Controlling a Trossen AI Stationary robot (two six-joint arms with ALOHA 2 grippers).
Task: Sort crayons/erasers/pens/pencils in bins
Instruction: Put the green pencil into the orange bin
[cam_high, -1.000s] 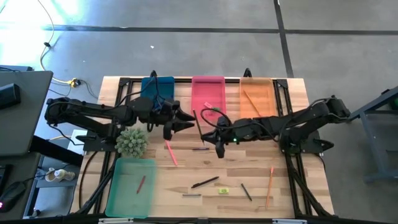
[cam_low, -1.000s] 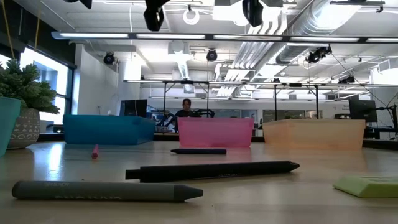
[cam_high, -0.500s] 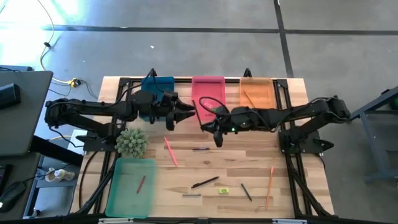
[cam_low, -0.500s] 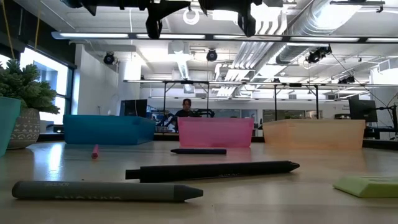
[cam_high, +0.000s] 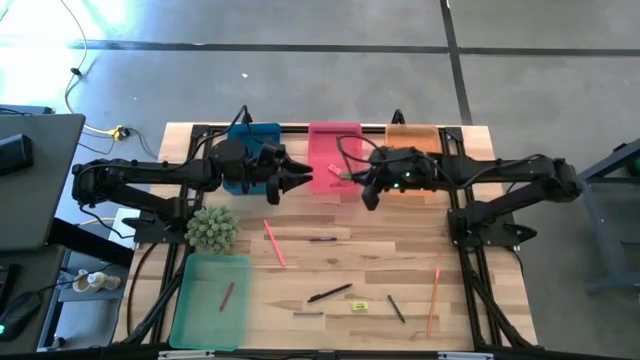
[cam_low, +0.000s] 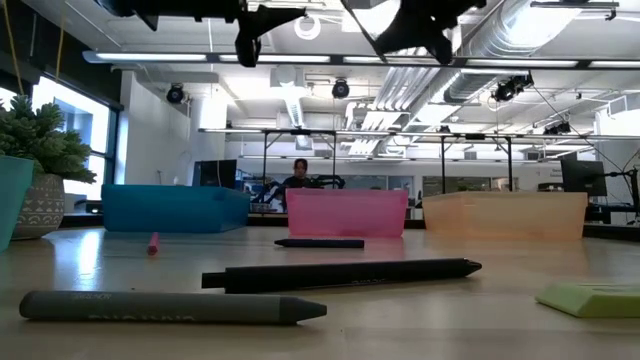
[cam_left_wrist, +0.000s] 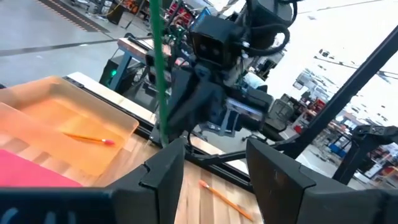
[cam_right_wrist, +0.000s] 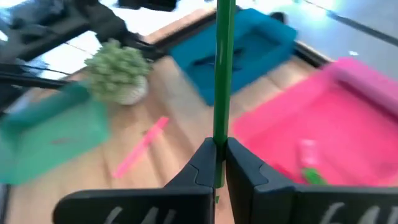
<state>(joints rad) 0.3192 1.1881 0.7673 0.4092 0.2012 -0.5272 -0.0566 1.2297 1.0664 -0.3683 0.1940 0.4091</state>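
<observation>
Clamped fingers of the right gripper (cam_right_wrist: 217, 163) pinch a green pencil (cam_right_wrist: 222, 74), which slants up from between them; in the high view this gripper (cam_high: 366, 190) hangs above the far part of the counter (cam_high: 400, 262), at the gap between the pink bin (cam_high: 333, 152) and the orange bin (cam_high: 411, 150). At the far edge, the left gripper (cam_high: 300, 178) hovers with its fingers (cam_left_wrist: 163, 171) spread and nothing between them, between the blue bin (cam_high: 254, 140) and the pink bin. An orange pencil (cam_left_wrist: 87, 138) lies inside the orange bin, small erasers (cam_right_wrist: 308, 162) lie in the pink bin, and a dark stick rests in the blue bin. Near the front left corner sits the light green bin (cam_high: 210, 300) with a red crayon (cam_high: 227, 294) in it, and a potted plant (cam_high: 211, 228) stands just behind it. On the open counter lie a pink stick (cam_high: 273, 243), a short dark pen (cam_high: 322, 239) near the middle, a black pen (cam_low: 340, 274), a dark grey crayon (cam_low: 170, 306), a yellow-green eraser (cam_low: 590, 297), another dark stick (cam_high: 396, 307) and an orange pencil (cam_high: 433, 297) toward the front right. A person (cam_low: 299, 174) sits far off in the room beyond.
</observation>
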